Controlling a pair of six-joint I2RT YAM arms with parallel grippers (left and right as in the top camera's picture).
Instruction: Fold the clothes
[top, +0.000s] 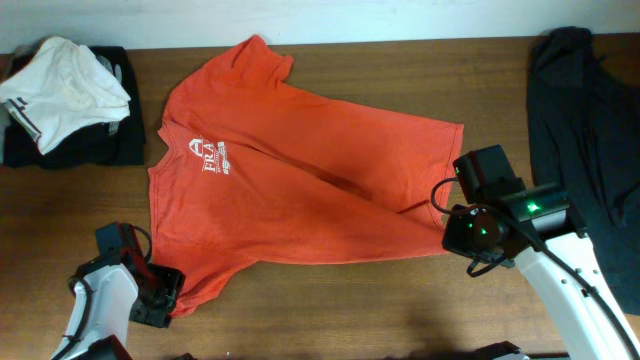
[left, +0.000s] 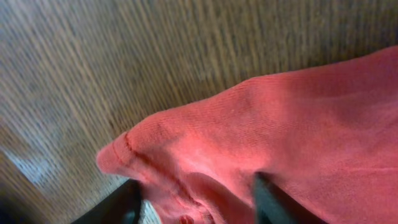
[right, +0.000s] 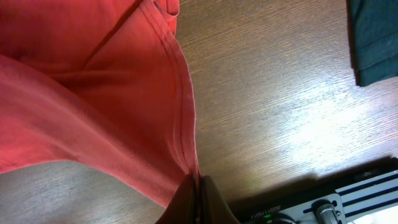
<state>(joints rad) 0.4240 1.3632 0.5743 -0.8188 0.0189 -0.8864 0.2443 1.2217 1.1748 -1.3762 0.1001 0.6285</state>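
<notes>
At the table's (top: 330, 310) near edge, the right gripper (right: 198, 202) pinches the limp, light T-shirt's (top: 300, 190) hem corner while the left gripper (left: 196, 204) gapes astride a sleeve, and those seams look the surest hold.

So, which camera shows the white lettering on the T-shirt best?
The overhead view: the lettering shows in part on the chest of the T-shirt. Both wrist views show only plain red cloth, no lettering.
</notes>
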